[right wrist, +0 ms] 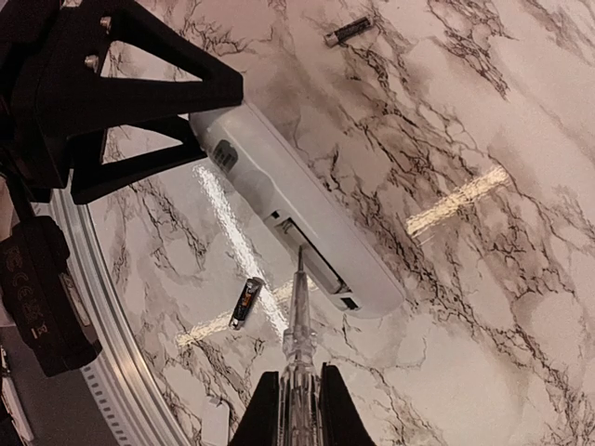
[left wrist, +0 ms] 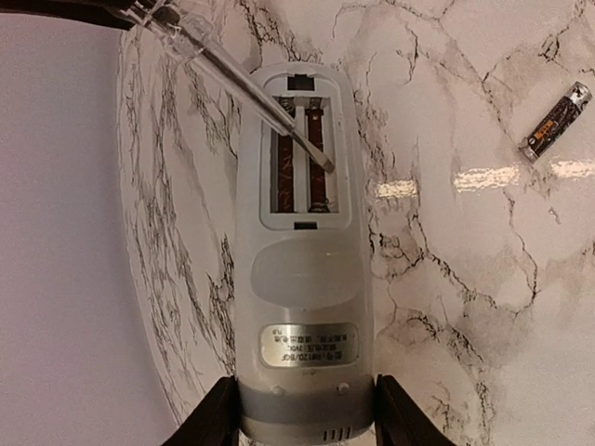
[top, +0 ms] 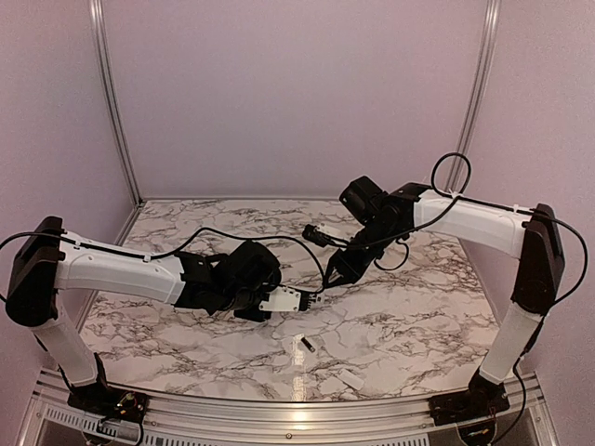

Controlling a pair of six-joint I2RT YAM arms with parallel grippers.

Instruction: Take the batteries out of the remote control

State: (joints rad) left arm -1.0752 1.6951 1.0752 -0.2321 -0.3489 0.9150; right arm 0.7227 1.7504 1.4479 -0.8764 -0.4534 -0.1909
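Observation:
The white remote control [top: 290,301] lies back side up, its battery compartment [left wrist: 299,158] open. My left gripper [left wrist: 307,409] is shut on the remote's label end [left wrist: 302,344]. My right gripper [right wrist: 299,400] is shut on a thin clear-and-silvery tool [right wrist: 299,316]. The tool's tip [left wrist: 325,163] rests inside the compartment. Two dark reddish strips show in the slots; I cannot tell whether they are batteries. One battery [top: 305,345] lies on the marble near the remote, also in the left wrist view [left wrist: 555,121] and the right wrist view [right wrist: 246,302]. A second battery [right wrist: 349,31] lies farther off.
A small white flat cover piece [top: 351,378] lies near the front edge. A metal rail [top: 279,409] runs along the near edge. Pale walls close in the back and sides. Black cables [top: 400,251] hang under the right arm.

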